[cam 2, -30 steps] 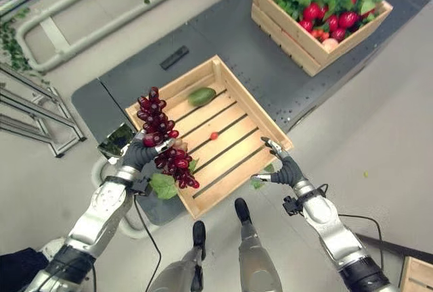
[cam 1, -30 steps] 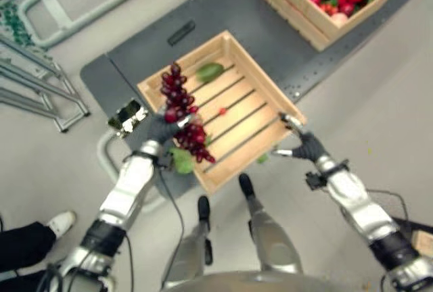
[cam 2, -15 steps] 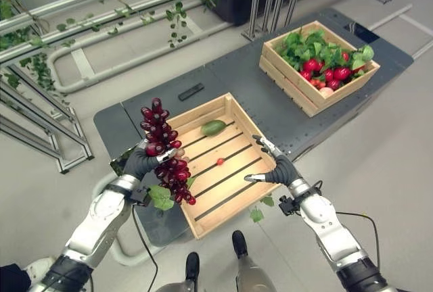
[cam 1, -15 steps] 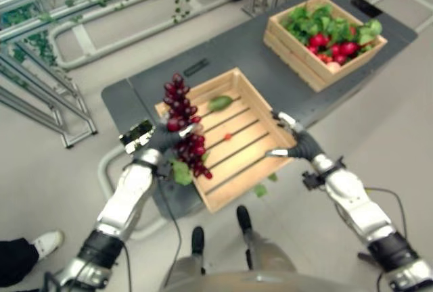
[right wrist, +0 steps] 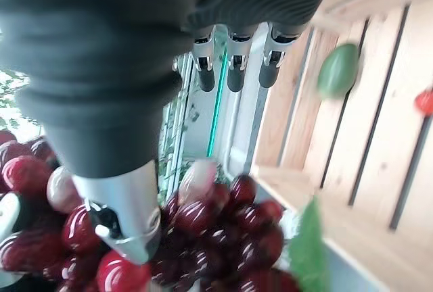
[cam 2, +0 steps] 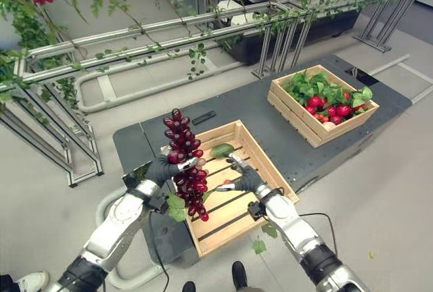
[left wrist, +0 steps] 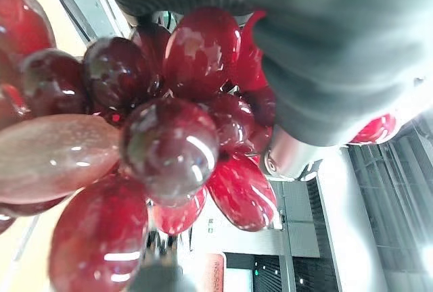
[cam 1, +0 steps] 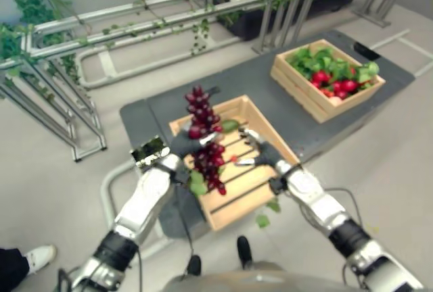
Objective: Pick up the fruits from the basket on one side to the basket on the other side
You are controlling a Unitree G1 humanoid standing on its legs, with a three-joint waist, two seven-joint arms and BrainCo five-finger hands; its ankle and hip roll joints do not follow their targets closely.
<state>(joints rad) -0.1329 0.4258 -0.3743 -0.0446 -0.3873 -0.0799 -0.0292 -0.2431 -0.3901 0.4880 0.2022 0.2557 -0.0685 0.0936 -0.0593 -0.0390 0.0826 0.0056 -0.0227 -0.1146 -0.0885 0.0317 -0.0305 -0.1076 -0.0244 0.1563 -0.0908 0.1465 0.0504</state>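
My left hand is shut on a long bunch of dark red grapes, held upright above the left edge of the near wooden crate. The grapes press close against that hand's cover in the left wrist view. My right hand is open over the middle of the crate, fingers straight and pointing at the bunch from a short way off. A green fruit and a small red fruit lie on the crate's slats. The far crate holds leaves and red fruits.
Both crates stand on a dark grey platform with a small black bar on it. Metal rails with vines run along the back and left. A green leaf lies on the floor; a person's shoe shows at lower left.
The camera has tilted up, showing more of the rails. My right hand has moved from the crate's right corner leftward over the crate towards the grapes. The left hand still holds the bunch.
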